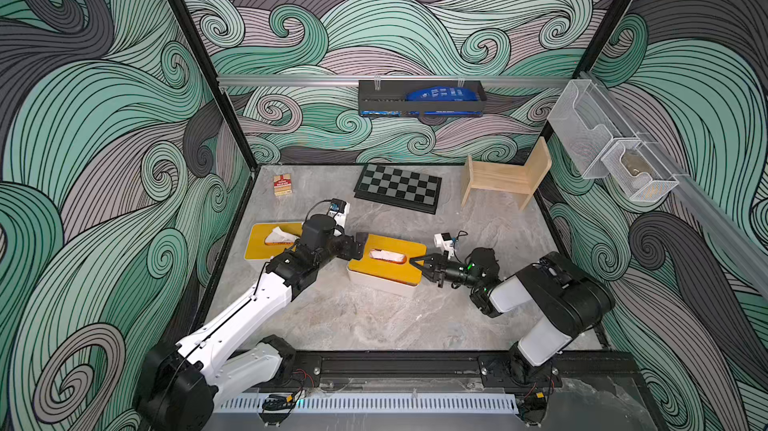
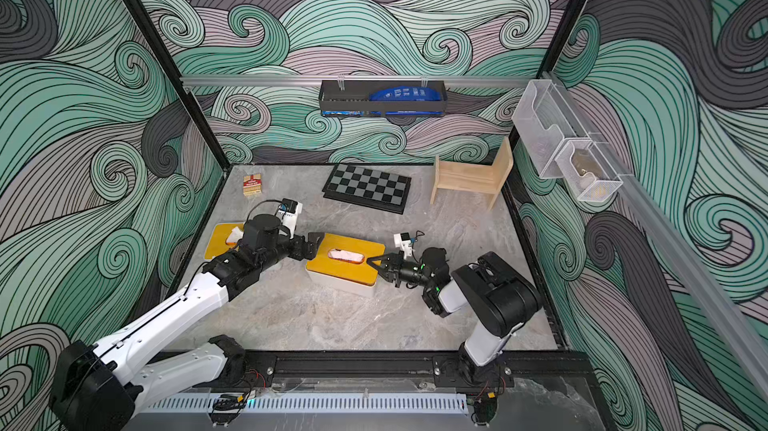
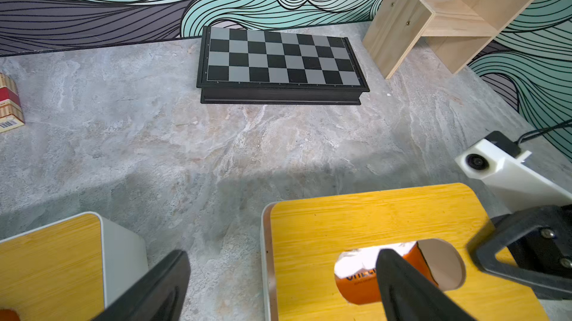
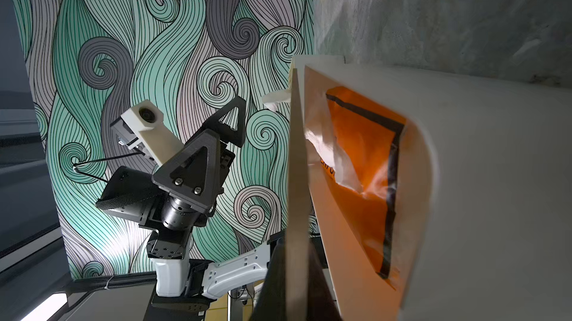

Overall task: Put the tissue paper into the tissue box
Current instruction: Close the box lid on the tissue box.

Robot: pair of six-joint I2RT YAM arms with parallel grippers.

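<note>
Tissue paper sits in the tissue box slot; right end effector pinches the yellow lid by its edge, left end effector hovers spread wide.

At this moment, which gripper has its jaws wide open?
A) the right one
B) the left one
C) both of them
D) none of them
B: the left gripper holds its fingers far apart at one end of the lid, while the right gripper is closed on the lid's opposite edge.
</note>
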